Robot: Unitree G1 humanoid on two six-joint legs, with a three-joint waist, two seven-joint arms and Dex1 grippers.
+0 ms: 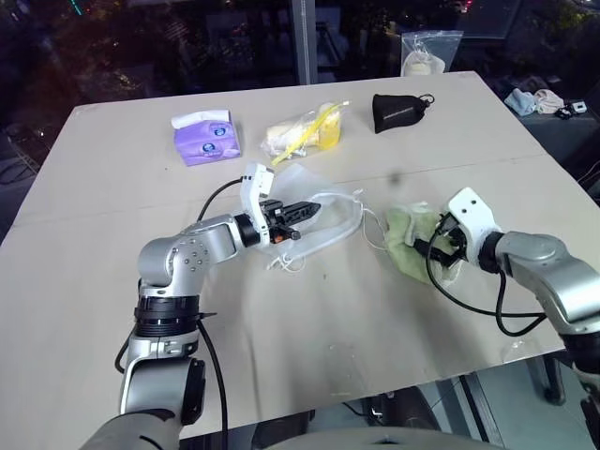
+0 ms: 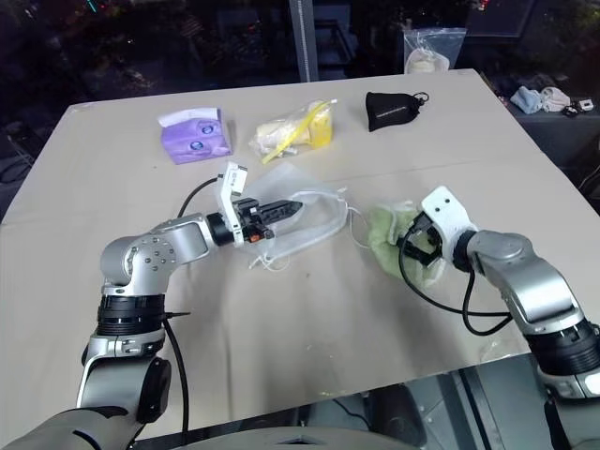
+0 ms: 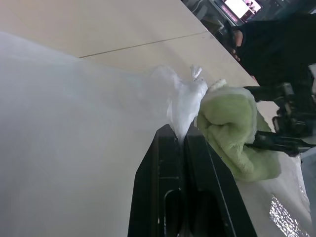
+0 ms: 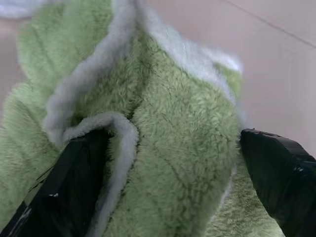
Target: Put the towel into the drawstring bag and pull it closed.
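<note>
We have the left hand point(image 1: 302, 211) clamped on the drawstring bag point(image 1: 319, 223) mid-table point(image 1: 112, 281), mouth facing the right edge. Right hand point(image 1: 437, 246) is spread wide around the towel point(image 1: 405, 236), just beside the bag's mouth, long axis front-to-back.

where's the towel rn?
Head views: the towel lies on the table's right side, between the open jaws of the right gripper, right of the drawstring bag.

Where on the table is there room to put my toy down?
The near part of the table, in front of both arms, is bare. So is the left side, below the tissue pack. It's crowded in the middle around the bag and towel.
</note>
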